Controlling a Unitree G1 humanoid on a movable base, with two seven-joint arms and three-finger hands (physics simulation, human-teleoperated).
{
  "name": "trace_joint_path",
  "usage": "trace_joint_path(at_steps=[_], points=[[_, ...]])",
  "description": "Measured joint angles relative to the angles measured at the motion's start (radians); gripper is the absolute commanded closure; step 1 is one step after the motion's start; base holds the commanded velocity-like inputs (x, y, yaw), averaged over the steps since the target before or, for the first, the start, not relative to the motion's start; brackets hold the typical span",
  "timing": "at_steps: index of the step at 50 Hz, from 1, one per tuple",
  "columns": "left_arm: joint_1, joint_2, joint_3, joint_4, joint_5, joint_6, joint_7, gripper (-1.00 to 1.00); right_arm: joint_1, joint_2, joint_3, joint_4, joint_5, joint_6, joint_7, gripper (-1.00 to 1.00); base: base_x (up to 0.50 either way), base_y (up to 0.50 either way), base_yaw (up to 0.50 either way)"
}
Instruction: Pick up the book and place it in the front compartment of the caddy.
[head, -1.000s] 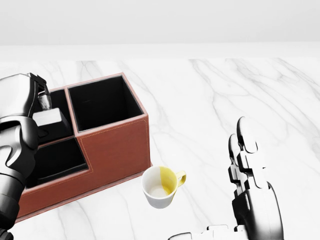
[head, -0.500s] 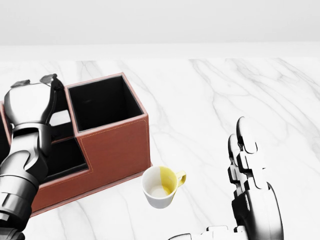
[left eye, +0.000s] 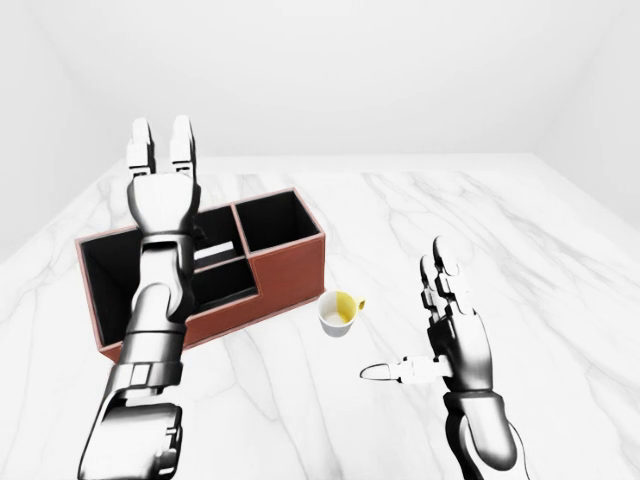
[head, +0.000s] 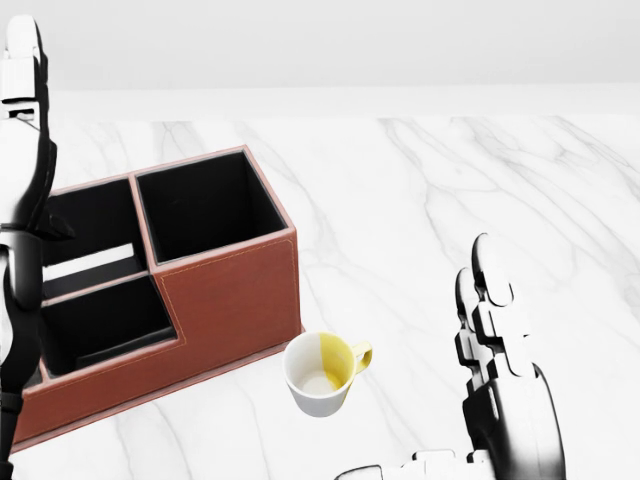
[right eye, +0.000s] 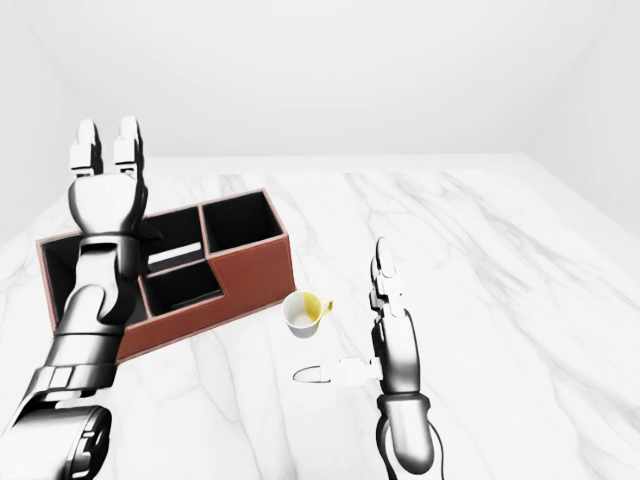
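The fingers (left eye: 160, 140) of the left hand (left eye: 160, 195) are open and stretched straight up, and they hold nothing; this hand stands raised above the left part of the caddy (head: 230, 290), clear of its walls. The right hand (left eye: 455, 335) is also open, its fingers pointing up and its thumb sticking out to the left, and it is empty, hovering over the worktop (head: 450, 200) well to the right of the caddy. The book (head: 88, 262) shows as a pale flat edge inside a middle compartment of the caddy, just behind the low near compartment; whether it stands upright or leans I cannot tell. The caddy is a reddish-brown box with dark insides, set at an angle on the white marble worktop, with a deep square compartment at its far right corner. Just beside its near right corner, but not touching it, a small mug (head: 322, 374) with a white and yellow body stands upright, its mouth facing up and its yellow handle pointing right.
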Motion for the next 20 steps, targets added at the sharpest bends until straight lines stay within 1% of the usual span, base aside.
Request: trace_joint_path(at_steps=[5,12,15,18,20], points=[[0.096,0.013,0.068,-0.297,0.043,0.000,-0.136,-1.00,0.000,0.000,0.001,0.000,0.000,0.000,-0.001,-1.00,0.00,0.00,0.00],[0.210,0.025,0.172,-0.681,0.047,0.000,-0.302,-1.00,0.003,-0.001,0.004,-0.001,-0.001,-0.002,-0.001,-1.00,0.00,0.00,0.00],[0.250,0.025,0.213,-0.823,0.023,0.000,-0.359,-1.00,0.005,-0.001,0.004,-0.004,0.000,-0.003,-0.002,-1.00,0.00,0.00,0.00],[0.289,0.020,0.252,-0.959,-0.046,0.000,-0.414,-1.00,0.007,-0.002,0.005,-0.006,0.000,-0.004,-0.002,-1.00,0.00,0.00,0.00],[0.316,0.012,0.278,-1.045,-0.109,0.000,-0.445,-1.00,0.008,-0.002,0.006,-0.007,0.000,-0.004,-0.002,-1.00,0.00,0.00,0.00]])
